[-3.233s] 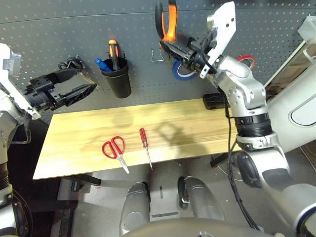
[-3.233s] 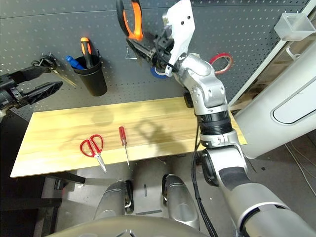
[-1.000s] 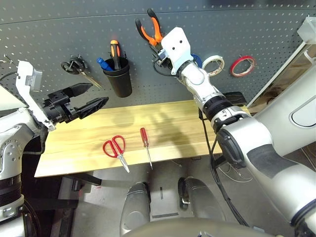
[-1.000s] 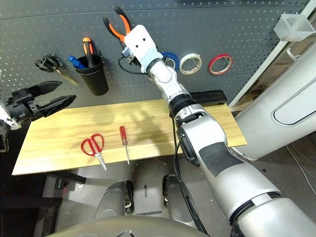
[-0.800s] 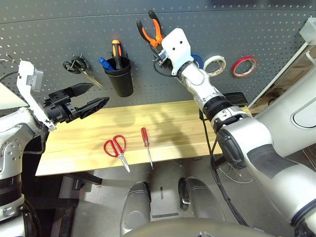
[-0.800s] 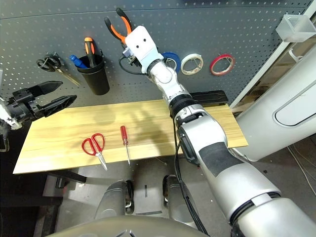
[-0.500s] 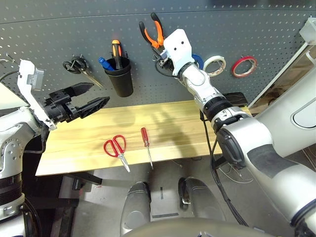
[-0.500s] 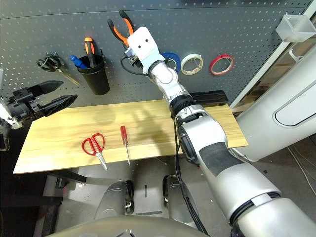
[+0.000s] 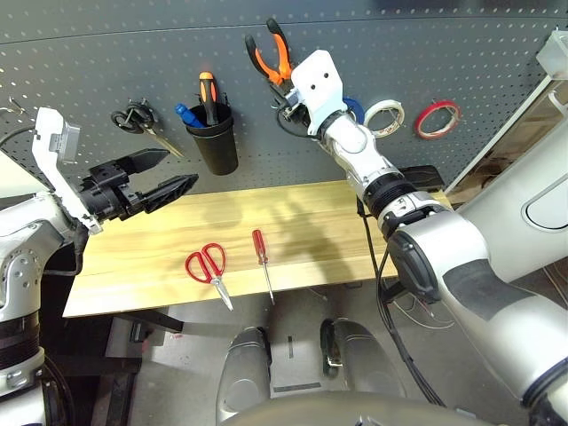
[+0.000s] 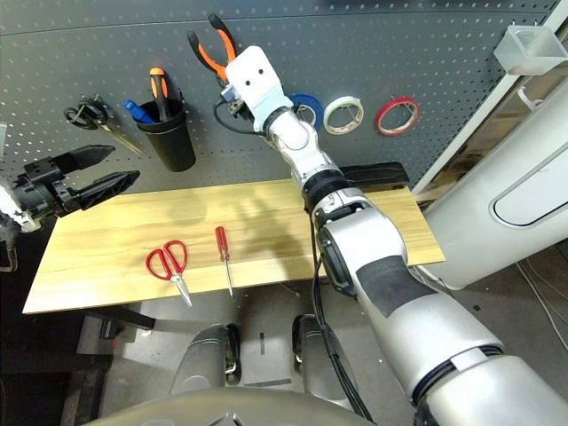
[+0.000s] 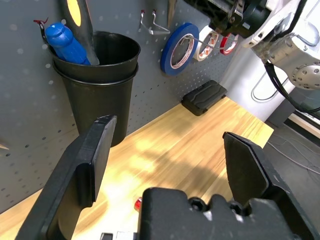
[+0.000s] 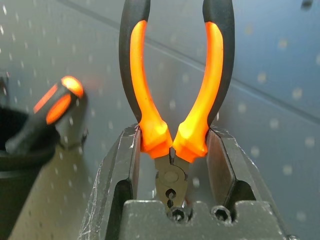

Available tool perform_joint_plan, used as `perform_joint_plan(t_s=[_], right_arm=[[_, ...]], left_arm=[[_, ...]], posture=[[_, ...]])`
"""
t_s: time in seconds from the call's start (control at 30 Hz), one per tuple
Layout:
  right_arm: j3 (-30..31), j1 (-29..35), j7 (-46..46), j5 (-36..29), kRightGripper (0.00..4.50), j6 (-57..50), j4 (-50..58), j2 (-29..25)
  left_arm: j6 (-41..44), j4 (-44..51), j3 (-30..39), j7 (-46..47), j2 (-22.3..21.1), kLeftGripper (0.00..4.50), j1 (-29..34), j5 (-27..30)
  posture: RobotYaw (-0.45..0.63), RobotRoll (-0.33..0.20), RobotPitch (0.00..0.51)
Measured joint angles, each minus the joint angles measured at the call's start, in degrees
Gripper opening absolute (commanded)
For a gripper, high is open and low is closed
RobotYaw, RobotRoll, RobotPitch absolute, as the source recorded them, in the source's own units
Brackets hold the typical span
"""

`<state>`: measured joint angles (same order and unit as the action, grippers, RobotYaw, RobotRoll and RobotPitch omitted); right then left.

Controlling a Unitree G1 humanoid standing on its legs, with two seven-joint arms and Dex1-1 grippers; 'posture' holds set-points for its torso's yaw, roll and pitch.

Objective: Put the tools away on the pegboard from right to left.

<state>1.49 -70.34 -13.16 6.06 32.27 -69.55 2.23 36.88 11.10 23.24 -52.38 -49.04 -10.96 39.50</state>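
My right gripper is shut on the head of the orange-handled pliers, handles pointing up, held high against the pegboard. I cannot tell whether they rest on a hook. The thin red tape ring hangs on the board at the right. Red-handled scissors and a slim red-handled screwdriver lie side by side near the front of the wooden table. My left gripper hovers open and empty over the table's left end.
A black cup on the board holds an orange-black screwdriver and a blue tool. Black-handled scissors hang to its left. Blue tape and white tape hang beside my right arm. A black pad lies at the table's back right.
Since the earliest frames my right arm has shifted a little to the left and turned at the pegboard with the pliers and my left gripper has barely moved. Over the last second hardly anything moved.
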Motion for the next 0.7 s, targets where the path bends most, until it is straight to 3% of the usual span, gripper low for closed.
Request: perform_joint_plan(t_s=[0.7], right_arm=[[-0.05, -0.14, 0.46, -0.65, 2.02, 0.73, 0.05, 0.43]], left_arm=[[0.43, -0.01, -1.06, -0.01, 0.14, 4.50, -0.69, 0.03]], posture=[[0.07, 0.000, 0.107]])
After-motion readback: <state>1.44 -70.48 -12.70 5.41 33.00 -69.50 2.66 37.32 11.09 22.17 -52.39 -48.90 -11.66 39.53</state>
